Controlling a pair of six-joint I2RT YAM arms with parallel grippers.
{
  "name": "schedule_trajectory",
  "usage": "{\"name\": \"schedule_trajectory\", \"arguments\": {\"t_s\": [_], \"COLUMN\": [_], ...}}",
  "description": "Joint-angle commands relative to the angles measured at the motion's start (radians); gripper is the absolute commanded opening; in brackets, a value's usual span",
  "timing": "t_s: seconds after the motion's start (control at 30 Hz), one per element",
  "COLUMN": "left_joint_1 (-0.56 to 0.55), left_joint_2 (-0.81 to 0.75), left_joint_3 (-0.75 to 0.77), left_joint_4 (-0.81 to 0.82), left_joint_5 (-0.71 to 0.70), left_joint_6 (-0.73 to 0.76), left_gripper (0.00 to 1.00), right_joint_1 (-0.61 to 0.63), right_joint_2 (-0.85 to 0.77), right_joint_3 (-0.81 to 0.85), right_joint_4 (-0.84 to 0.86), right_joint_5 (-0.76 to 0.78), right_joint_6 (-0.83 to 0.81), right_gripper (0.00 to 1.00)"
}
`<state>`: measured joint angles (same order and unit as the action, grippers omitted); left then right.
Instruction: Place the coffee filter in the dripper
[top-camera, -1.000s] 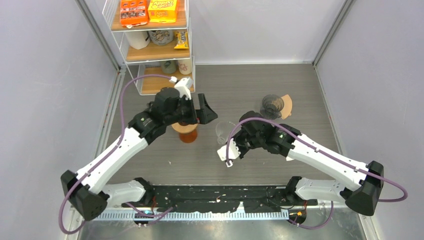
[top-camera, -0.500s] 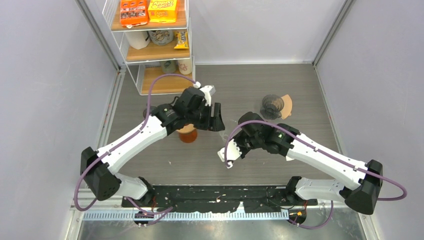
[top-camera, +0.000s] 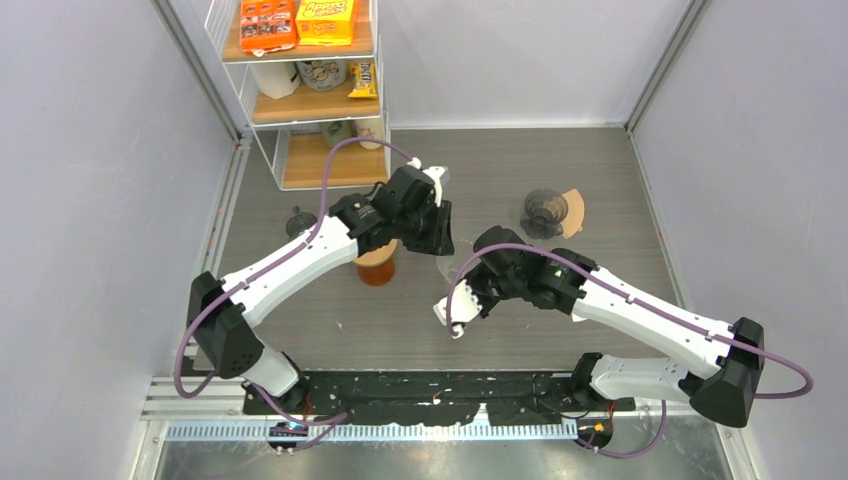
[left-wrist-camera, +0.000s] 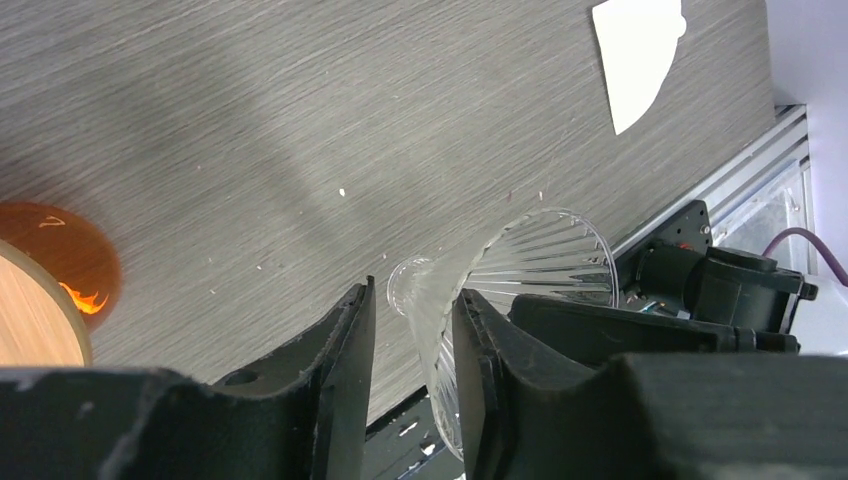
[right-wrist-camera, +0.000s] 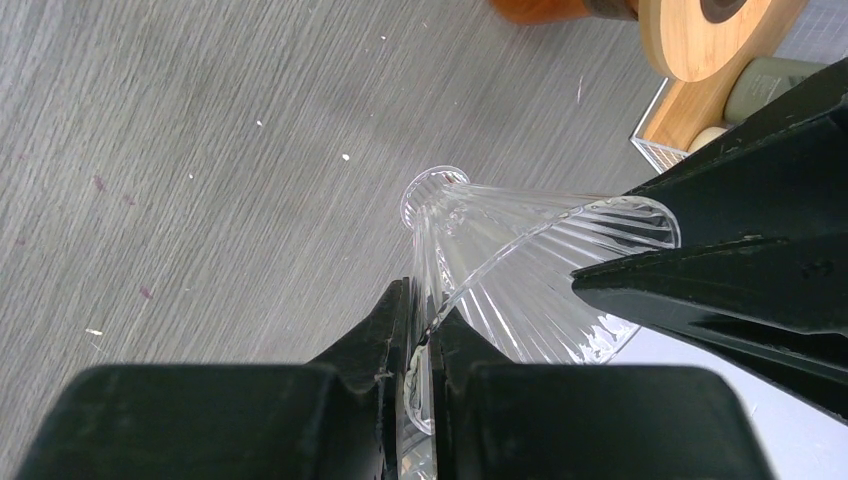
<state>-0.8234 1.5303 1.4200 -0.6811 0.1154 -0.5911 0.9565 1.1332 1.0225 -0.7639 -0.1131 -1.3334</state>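
Observation:
A clear ribbed glass dripper (top-camera: 447, 262) is tipped on its side just above the table. My right gripper (right-wrist-camera: 422, 300) is shut on its rim, the thin glass wall pinched between both fingers. My left gripper (left-wrist-camera: 412, 295) straddles the opposite wall of the dripper (left-wrist-camera: 540, 255). That wall lies against one finger, with a gap left to the other, so the jaws are still open. The coffee filter (top-camera: 574, 212), a pale paper cone, lies flat on the table at the far right, also seen in the left wrist view (left-wrist-camera: 640, 55). No gripper is near it.
An orange jar with a wooden lid (top-camera: 377, 262) stands under the left arm. A dark ribbed cup (top-camera: 543, 210) sits beside a tan fan-shaped piece. A wire shelf rack (top-camera: 310, 90) with boxes and cups stands at the back left. A small dark object (top-camera: 296, 218) lies near it.
My left arm swung right from over the orange jar to the dripper, and its jaws narrowed around the dripper's wall. The right gripper kept hold of the rim without moving.

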Motion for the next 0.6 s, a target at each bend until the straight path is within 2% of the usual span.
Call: {"name": "schedule_trajectory", "arguments": {"t_s": [0.0,0.2,0.3,0.4,0.43,0.47,0.5,0.53,0.57], "left_joint_1": [-0.02,-0.028,-0.028,-0.028,-0.028,-0.028,-0.028,-0.028,-0.028], "left_joint_2": [0.011,0.017,0.019,0.016,0.013,0.008,0.003,-0.003,-0.009], "left_joint_3": [0.051,0.053,0.052,0.05,0.05,0.046,0.044,0.039,0.034], "left_joint_4": [-0.039,-0.032,-0.032,-0.031,-0.033,-0.032,-0.029,-0.024,-0.019], "left_joint_5": [-0.035,-0.025,-0.019,-0.021,-0.026,-0.031,-0.035,-0.038,-0.04], "left_joint_6": [0.023,0.03,0.034,0.044,0.044,0.046,0.048,0.047,0.048], "left_gripper": [0.37,0.19,0.0,0.0,0.0,0.0,0.0,0.0,0.0], "right_joint_1": [0.008,0.01,0.011,0.011,0.011,0.011,0.011,0.011,0.011], "right_joint_2": [0.001,0.01,0.008,0.008,0.008,0.007,0.007,0.005,0.004], "right_joint_3": [0.02,0.018,0.015,0.017,0.017,0.017,0.017,0.017,0.018], "right_joint_4": [0.053,0.066,0.075,0.073,0.072,0.072,0.073,0.073,0.075], "right_joint_5": [0.033,0.068,0.075,0.081,0.083,0.086,0.087,0.087,0.086], "right_joint_6": [-0.006,0.0,0.001,0.006,0.006,0.009,0.009,0.011,0.012], "right_gripper": [0.05,0.05,0.05,0.11,0.23,0.29,0.4,0.46,0.83]}}
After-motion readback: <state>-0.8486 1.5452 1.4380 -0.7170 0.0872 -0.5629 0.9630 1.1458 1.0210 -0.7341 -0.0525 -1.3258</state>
